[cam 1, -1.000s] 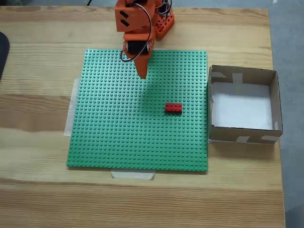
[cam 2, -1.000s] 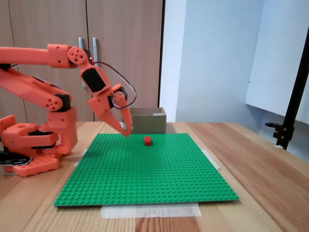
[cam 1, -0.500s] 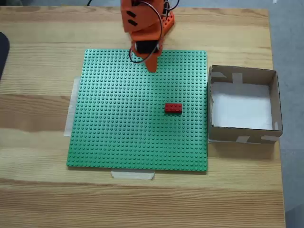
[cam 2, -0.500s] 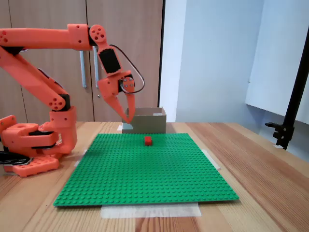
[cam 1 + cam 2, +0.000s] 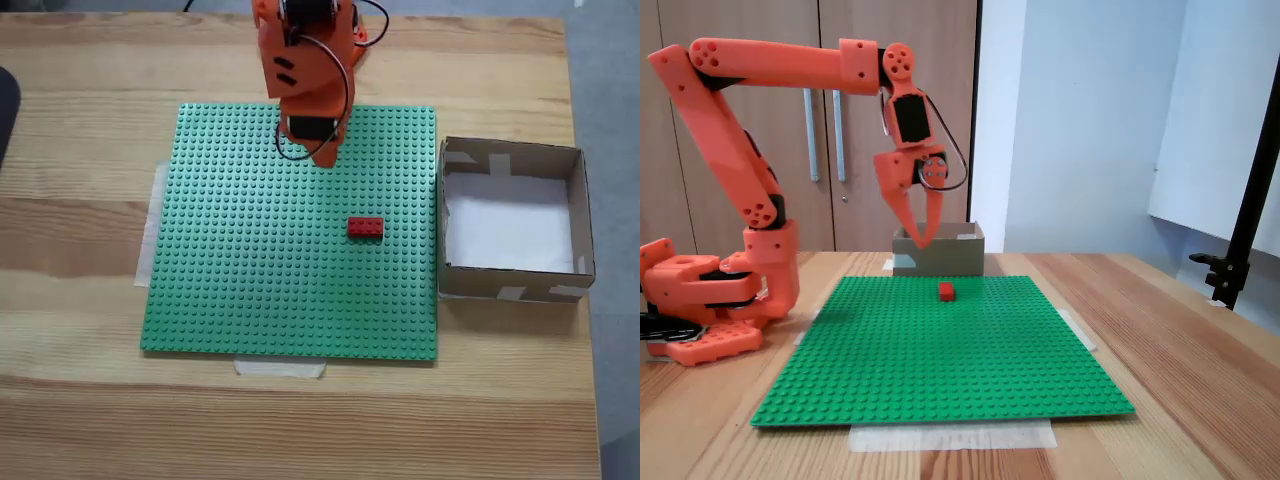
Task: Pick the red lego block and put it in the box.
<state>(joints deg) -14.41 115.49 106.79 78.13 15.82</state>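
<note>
Orange arm (image 5: 760,90) is raised over the far part of the green baseplate (image 5: 250,290), with its gripper (image 5: 325,160) pointing down and well clear of the plate surface in the side-on fixed view (image 5: 922,240). Fingers come together to one tip with no gap showing, so they look clenched on nothing (the top-down view shows a single pointed tip).

Red lego block (image 5: 365,228) lies flat on the baseplate, right of centre in the top-down view, long side running left-right. In the side-on view the block (image 5: 946,291) sits on the far half of the plate, just right of the gripper tip and below it. Gripper and block are apart, no contact.

Box (image 5: 578,200) stands on the wooden table (image 5: 80,420) just beside the baseplate's right edge in the top-down view, open top, white floor, nothing inside. In the side-on view the box (image 5: 960,255) is beyond the plate's far edge, behind the gripper.

Arm base (image 5: 700,300) sits at the left in that view, off the plate.
</note>
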